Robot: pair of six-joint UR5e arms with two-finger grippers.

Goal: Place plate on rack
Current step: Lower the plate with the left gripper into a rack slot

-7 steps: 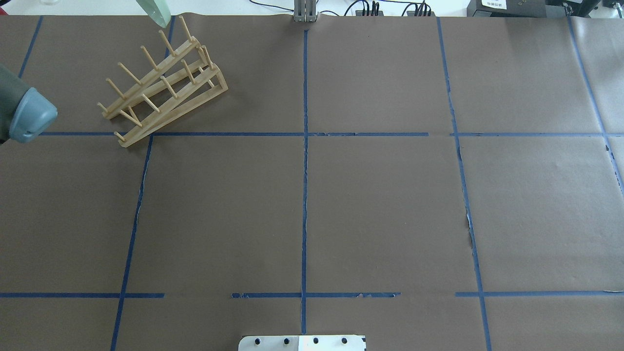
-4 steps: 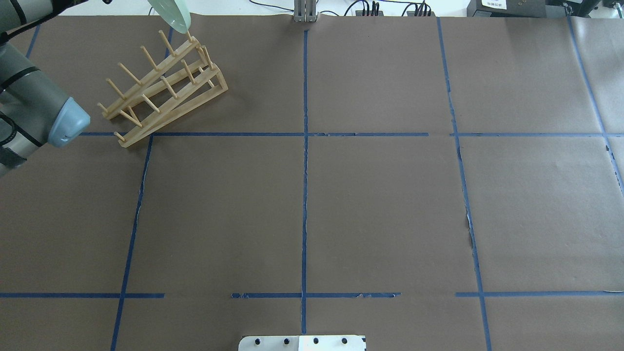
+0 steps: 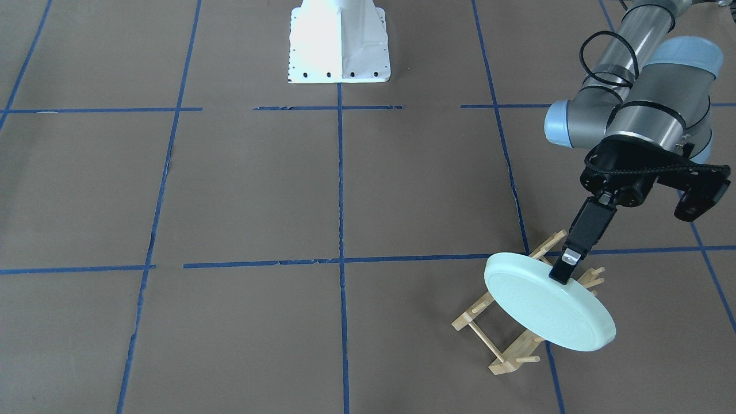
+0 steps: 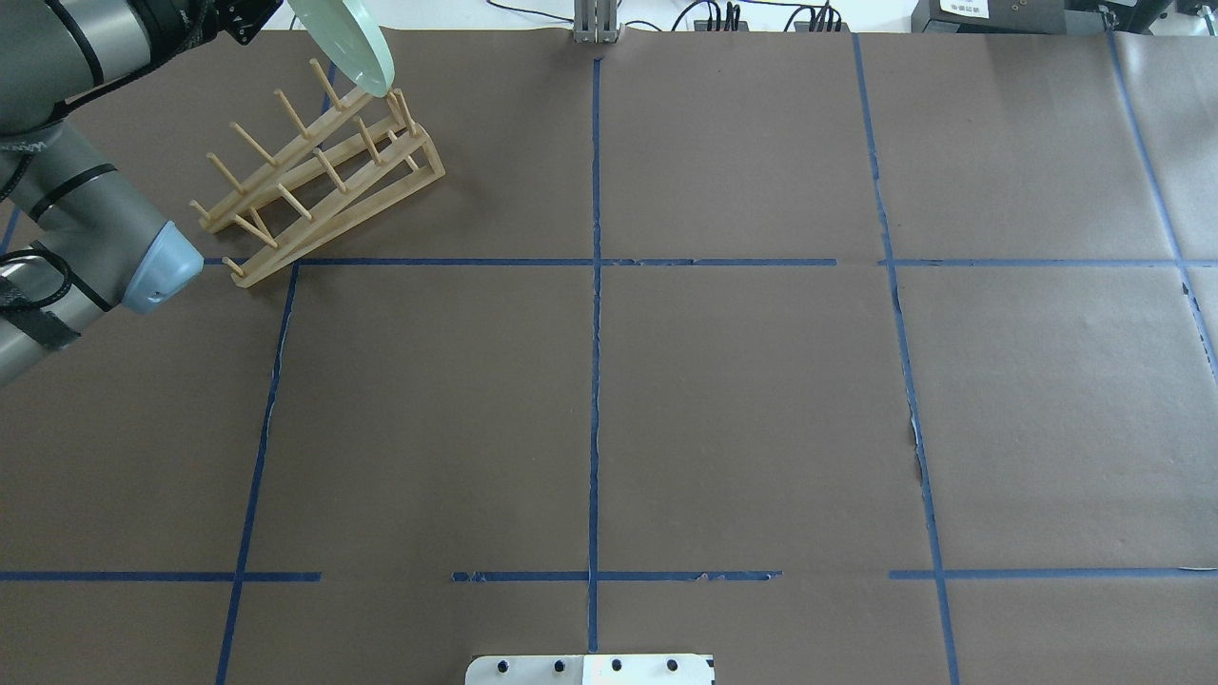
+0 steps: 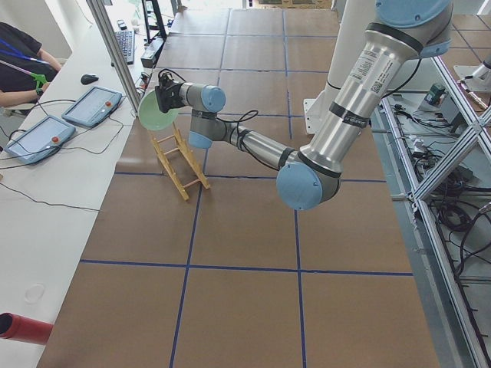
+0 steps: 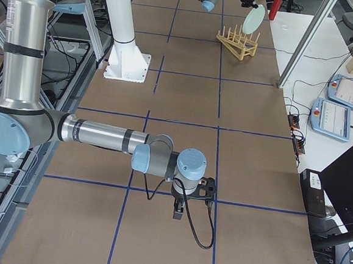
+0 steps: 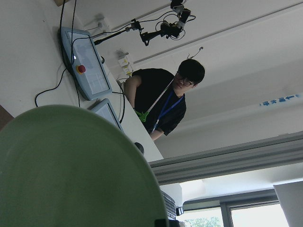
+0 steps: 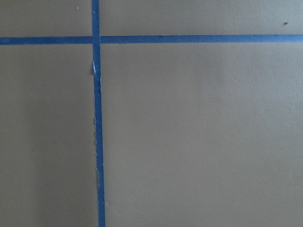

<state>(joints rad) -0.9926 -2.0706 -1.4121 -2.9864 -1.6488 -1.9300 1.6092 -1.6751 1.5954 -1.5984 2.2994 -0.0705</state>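
Observation:
The pale mint-green plate (image 3: 546,305) hangs tilted on edge over the far end of the light-wood rack (image 3: 506,339). My left gripper (image 3: 562,275) is shut on the plate's upper rim. In the overhead view the plate (image 4: 347,38) is just above the rack's (image 4: 319,176) farthest pegs; I cannot tell whether they touch. The plate fills the lower left of the left wrist view (image 7: 71,175). My right gripper (image 6: 179,212) shows only in the exterior right view, low over bare paper far from the rack; I cannot tell whether it is open or shut.
Brown paper with blue tape lines (image 4: 595,381) covers the table. The white robot base (image 3: 338,43) stands at the middle of the robot's side. An operator (image 7: 163,99) and teach pendants (image 5: 92,106) are beyond the table's far edge near the rack.
The plate has moved right and down, from beyond the rack's far end to over its farthest pegs. The left arm has come further into view.

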